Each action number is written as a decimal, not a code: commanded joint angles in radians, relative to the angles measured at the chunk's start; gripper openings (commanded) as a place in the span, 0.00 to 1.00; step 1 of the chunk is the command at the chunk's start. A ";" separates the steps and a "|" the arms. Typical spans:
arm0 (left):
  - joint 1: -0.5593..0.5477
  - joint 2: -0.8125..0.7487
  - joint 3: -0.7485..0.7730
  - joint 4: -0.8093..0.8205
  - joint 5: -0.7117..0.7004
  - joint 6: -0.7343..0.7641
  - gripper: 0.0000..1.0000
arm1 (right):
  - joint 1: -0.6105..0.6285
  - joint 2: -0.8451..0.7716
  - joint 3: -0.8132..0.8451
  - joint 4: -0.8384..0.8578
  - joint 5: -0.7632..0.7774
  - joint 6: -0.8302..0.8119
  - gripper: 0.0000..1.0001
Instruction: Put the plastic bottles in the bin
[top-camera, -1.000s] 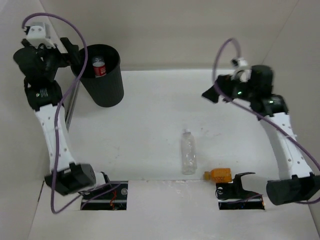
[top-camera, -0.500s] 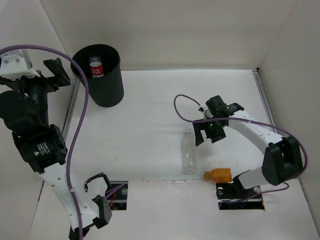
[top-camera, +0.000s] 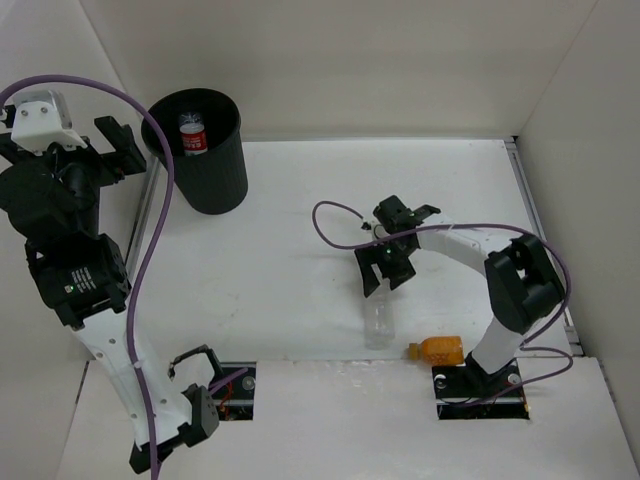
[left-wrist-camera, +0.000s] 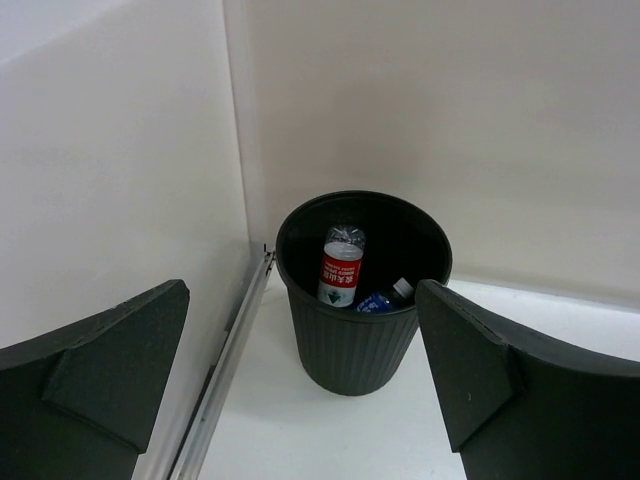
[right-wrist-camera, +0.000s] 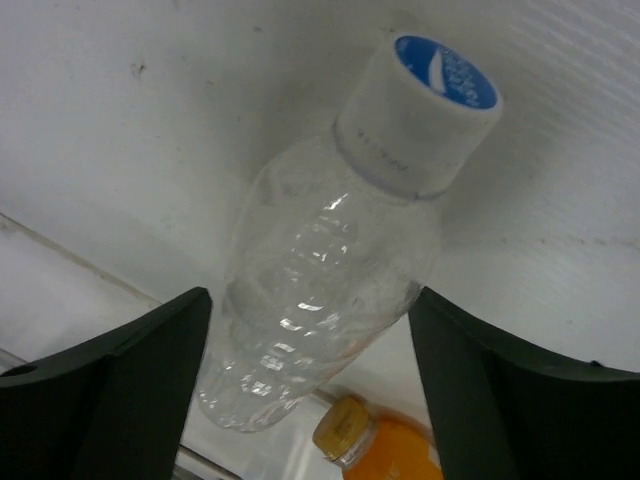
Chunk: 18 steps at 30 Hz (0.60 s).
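The right pincer (top-camera: 383, 270) is closing around the clear bottle (right-wrist-camera: 320, 290) lying on the desk (top-camera: 300, 230). Next it must finish closing, then carry it to the bin (top-camera: 215, 190). The left pincer (left-wrist-camera: 302, 330) is wide and empty.

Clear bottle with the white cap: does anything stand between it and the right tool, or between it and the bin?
Nothing visible does. The closing right tool is already around the clear bottle, and no object lies between the bottle and the bin.
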 joint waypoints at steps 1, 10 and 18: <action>-0.007 -0.008 0.027 0.023 0.020 -0.010 1.00 | 0.008 0.060 0.026 0.068 0.006 -0.021 0.80; -0.173 -0.025 -0.114 -0.041 0.167 -0.033 1.00 | -0.056 0.072 0.306 0.015 0.025 -0.045 0.05; -0.679 0.053 -0.319 0.212 0.434 -0.040 1.00 | -0.243 0.040 0.866 0.057 -0.204 -0.030 0.00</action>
